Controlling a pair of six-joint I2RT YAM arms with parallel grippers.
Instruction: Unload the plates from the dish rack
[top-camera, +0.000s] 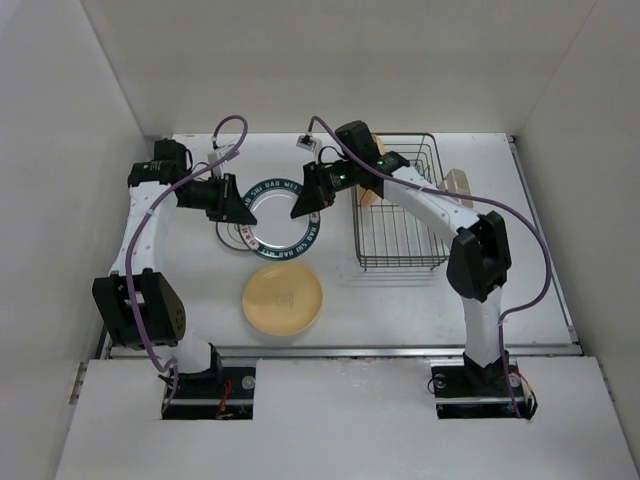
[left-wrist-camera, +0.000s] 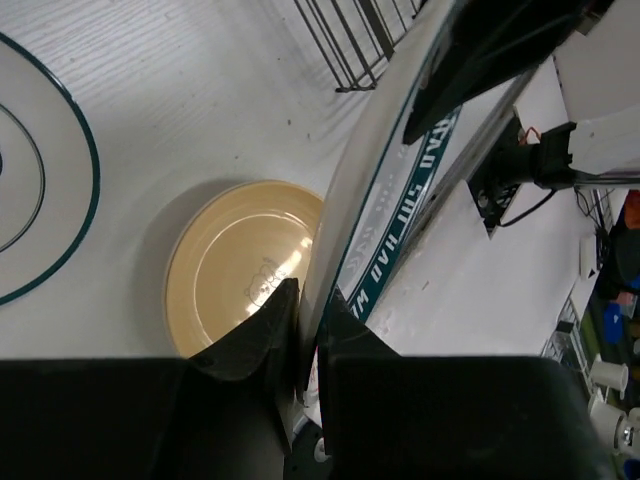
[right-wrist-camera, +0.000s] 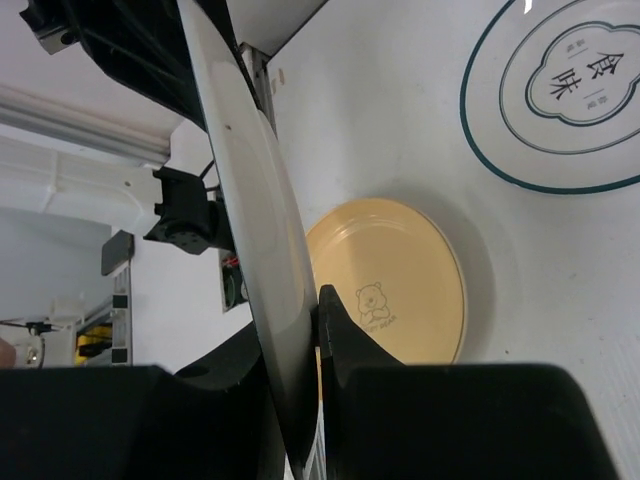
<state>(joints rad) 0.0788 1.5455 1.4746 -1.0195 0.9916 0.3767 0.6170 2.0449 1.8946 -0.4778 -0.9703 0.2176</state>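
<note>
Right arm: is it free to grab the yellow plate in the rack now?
Probably not yet. Its fingers are shut on the green-banded plate, which the left fingers also clamp. Once it lets go, the yellow plate in the rack looks close by.

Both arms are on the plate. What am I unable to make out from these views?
Top view: racked yellow plate, mostly behind the right arm; whether others stand there is unclear.
Top view: ringed plate, largely under the held green-rimmed plate.
Left wrist view: dish rack, cut off by the top edge.
</note>
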